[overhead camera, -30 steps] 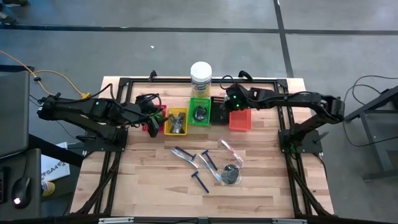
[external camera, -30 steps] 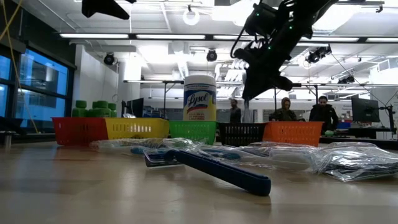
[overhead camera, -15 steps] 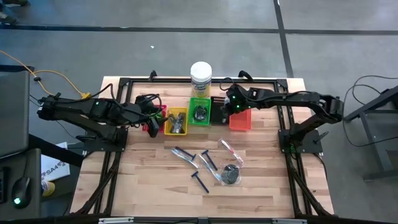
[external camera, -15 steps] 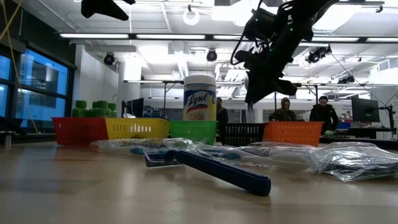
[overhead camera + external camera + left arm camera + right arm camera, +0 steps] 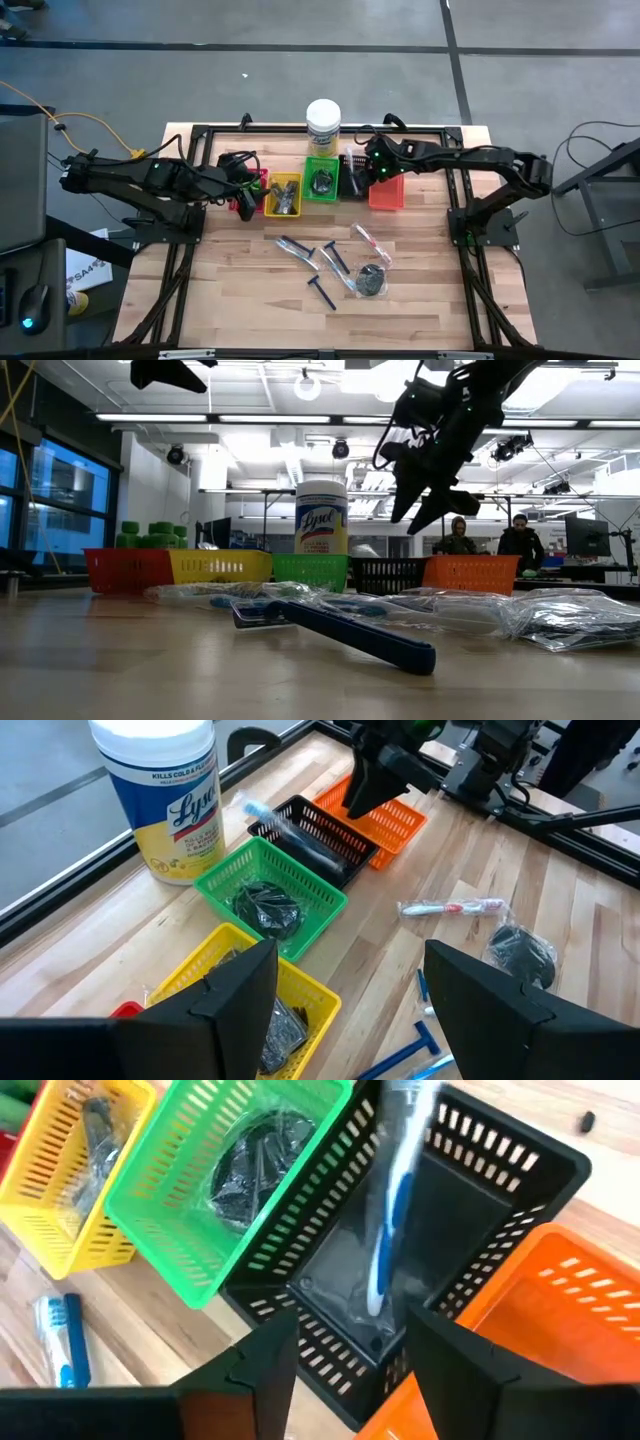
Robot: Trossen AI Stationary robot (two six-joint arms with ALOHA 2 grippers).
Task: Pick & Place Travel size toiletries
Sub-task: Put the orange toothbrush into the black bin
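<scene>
Wooden table (image 5: 240, 300) planks carry five small trays in a row: red (image 5: 262, 178), yellow (image 5: 284, 195), green (image 5: 321, 180), black (image 5: 350, 176) and orange (image 5: 386, 194), with one white-lidded jar (image 5: 323, 125) behind them. Three dark-blue razors (image 5: 320, 291) and one shiny dark bundle (image 5: 372, 281) lie loose on the planks, one clear-sleeved stick (image 5: 370, 243) near them. Another sleeved stick (image 5: 392, 1200) leans inside the black tray. Over it the right claw (image 5: 358, 172) hangs from its outstretched arm, fingers spread, pinching nothing. By the red tray the left claw (image 5: 243, 193) waits, spread.
</scene>
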